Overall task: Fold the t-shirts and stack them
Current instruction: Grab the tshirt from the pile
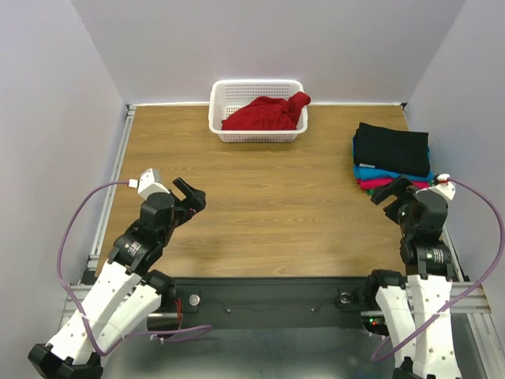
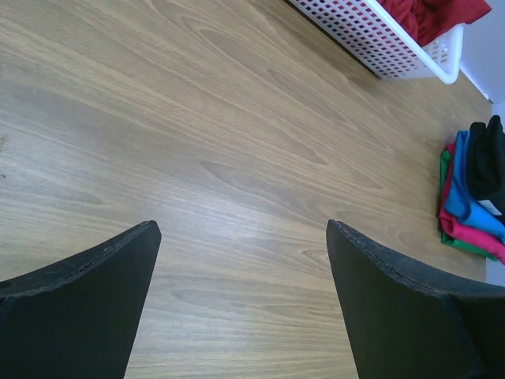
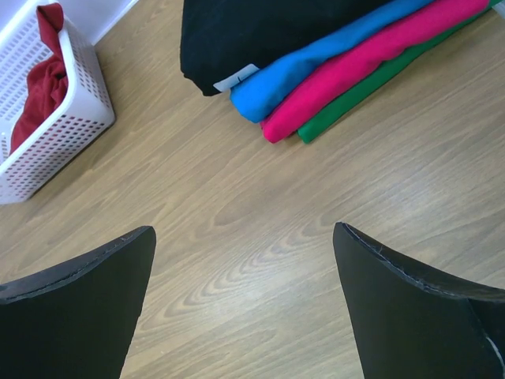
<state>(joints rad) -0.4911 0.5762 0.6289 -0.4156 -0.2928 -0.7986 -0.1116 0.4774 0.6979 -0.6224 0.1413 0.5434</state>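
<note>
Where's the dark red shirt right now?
In the top view, the dark red shirt lies crumpled inside the white basket at the far edge of the table.

Left gripper (image 2: 241, 225) and right gripper (image 3: 243, 229), jaws wide apart, both arms apparently folded low

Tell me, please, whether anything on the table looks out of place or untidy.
Only the dark red t-shirt: it lies crumpled in the white basket, part spilling over the rim, whereas the folded stack at the right sits fairly neat.
</note>
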